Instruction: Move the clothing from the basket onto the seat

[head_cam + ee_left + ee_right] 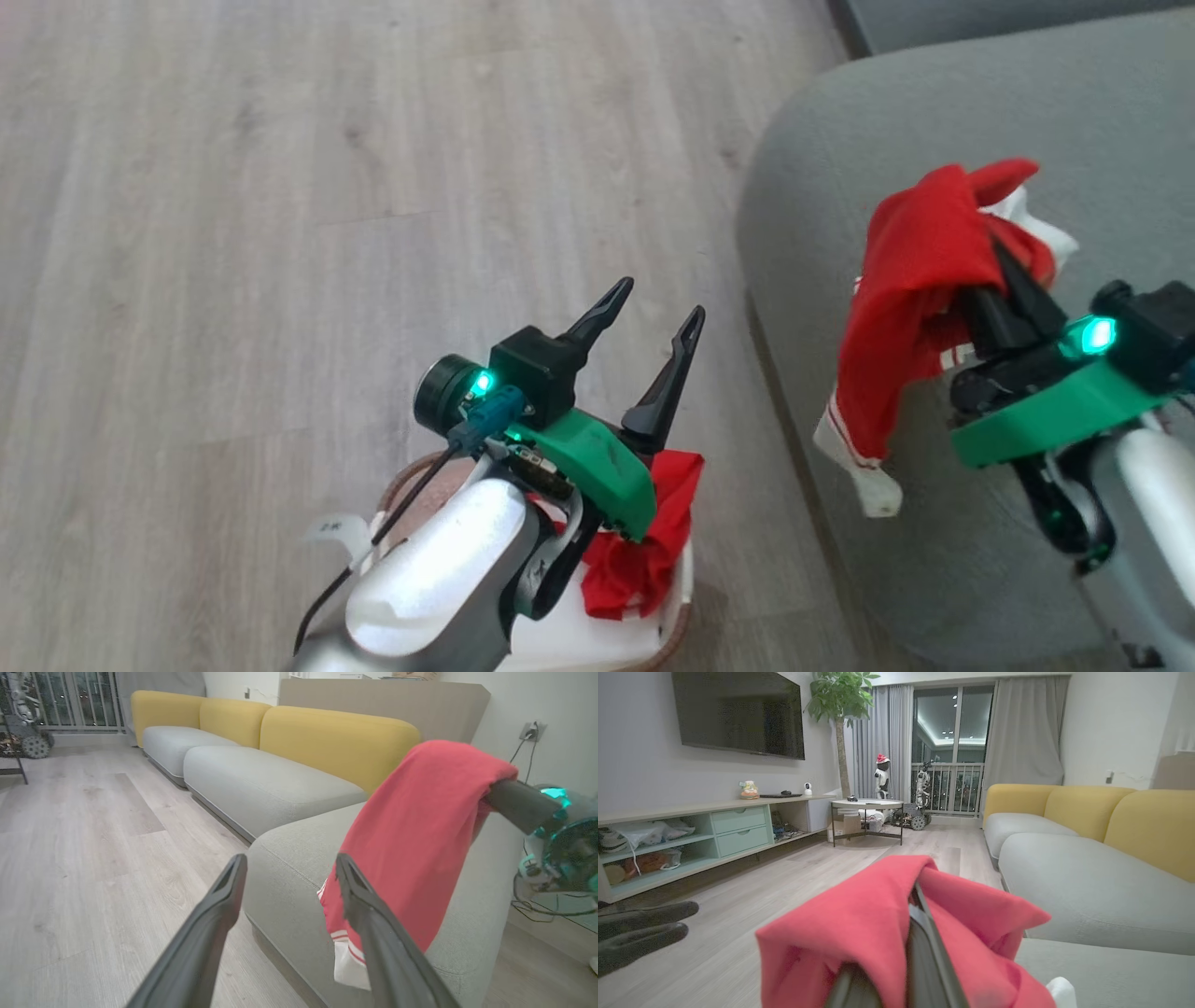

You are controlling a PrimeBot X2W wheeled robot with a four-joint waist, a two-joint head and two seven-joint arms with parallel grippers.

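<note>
The white basket [579, 644] with its brown rim stands on the floor at the bottom of the head view. Red clothing [644, 546] lies bunched in it and hangs over its right side. My left gripper [658, 299] hovers above the basket, open and empty, and in the left wrist view its fingers [289, 861] are spread. To the right, my right gripper [994, 252] is shut on a red garment [910, 308] with white trim. The garment hangs over the grey seat [1102, 121] near its left edge. It drapes over the right gripper's fingers [920, 924].
Pale wooden floor [280, 233] lies left of the seat. Further grey cushions with yellow backs [327, 737] continue the sofa. A low TV cabinet [714, 830], a round table [866, 805] and a potted tree [840, 700] stand across the room.
</note>
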